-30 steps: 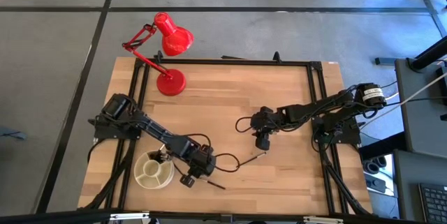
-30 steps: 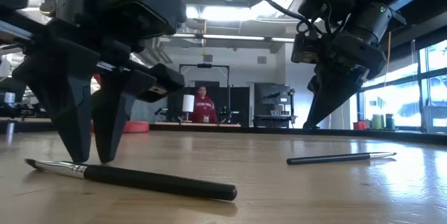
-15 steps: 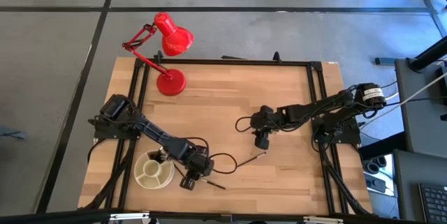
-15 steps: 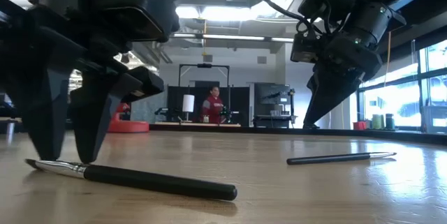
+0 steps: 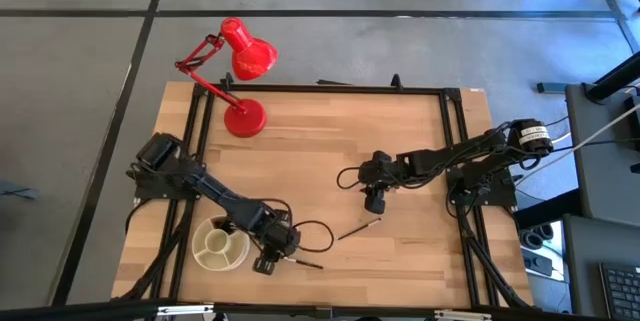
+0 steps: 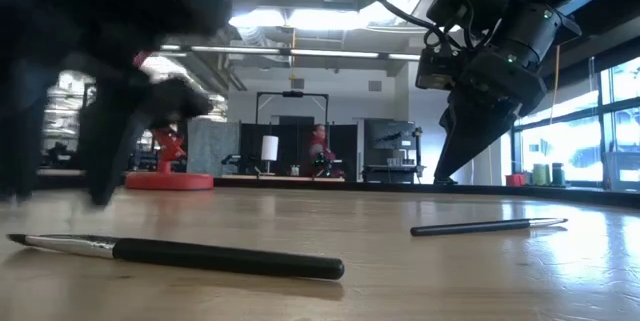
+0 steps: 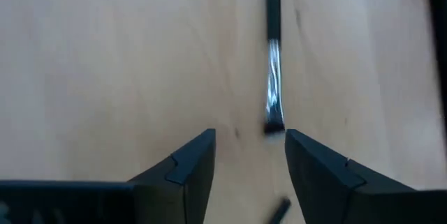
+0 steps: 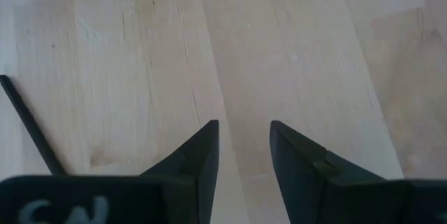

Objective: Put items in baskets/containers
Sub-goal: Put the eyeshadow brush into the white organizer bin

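While left pincer (image 5: 262, 264) gapes, brush (image 7: 273, 91) unheld

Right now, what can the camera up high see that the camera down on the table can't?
Only the high view shows the white dish and the left gripper open beside it. Only the low view shows the room behind, with a person far off. Both show the red lamp, the two brushes on the table, and the right gripper open above the wood.
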Tool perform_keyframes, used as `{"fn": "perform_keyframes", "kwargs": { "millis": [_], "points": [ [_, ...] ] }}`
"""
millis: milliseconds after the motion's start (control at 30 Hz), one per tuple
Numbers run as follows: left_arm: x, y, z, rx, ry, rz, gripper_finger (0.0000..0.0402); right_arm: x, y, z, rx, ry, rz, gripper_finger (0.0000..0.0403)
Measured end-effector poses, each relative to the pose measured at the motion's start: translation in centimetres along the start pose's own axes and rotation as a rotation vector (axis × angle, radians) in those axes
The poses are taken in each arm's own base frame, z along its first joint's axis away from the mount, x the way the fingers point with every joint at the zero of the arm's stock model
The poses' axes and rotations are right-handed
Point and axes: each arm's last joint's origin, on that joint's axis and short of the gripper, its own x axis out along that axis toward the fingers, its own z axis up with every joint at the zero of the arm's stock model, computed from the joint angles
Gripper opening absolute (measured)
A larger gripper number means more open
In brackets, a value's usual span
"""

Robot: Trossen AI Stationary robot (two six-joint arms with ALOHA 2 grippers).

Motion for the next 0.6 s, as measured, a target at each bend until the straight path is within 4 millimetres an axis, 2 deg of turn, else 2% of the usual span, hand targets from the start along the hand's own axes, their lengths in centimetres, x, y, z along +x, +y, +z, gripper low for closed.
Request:
{"fn": "perform_keyframes", "kwargs": {
  "millis": [100, 200, 433, 600],
  "points": [
    [-0.9, -0.3, 0.2, -0.007, -0.052, 0.042, 0.0168, 0.0, 0.0, 0.0, 0.0, 0.0, 0.0, 0.0128],
    [-0.8, -1.4, -0.1, 0.021, -0.073, 0.08, 0.0168, 0.0, 0.0, 0.0, 0.0, 0.0, 0.0, 0.0128],
    [0.7, -4.7, -0.9, 0.185, -0.143, 0.145, 0.0168, 0.0, 0.0, 0.0, 0.0, 0.0, 0.0, 0.0128],
    [1.9, -5.4, -1.6, 0.241, -0.134, 0.207, 0.0166, 0.0, 0.1, 0.2, 0.02, -0.018, 0.005, 0.0128]
  ]
}}
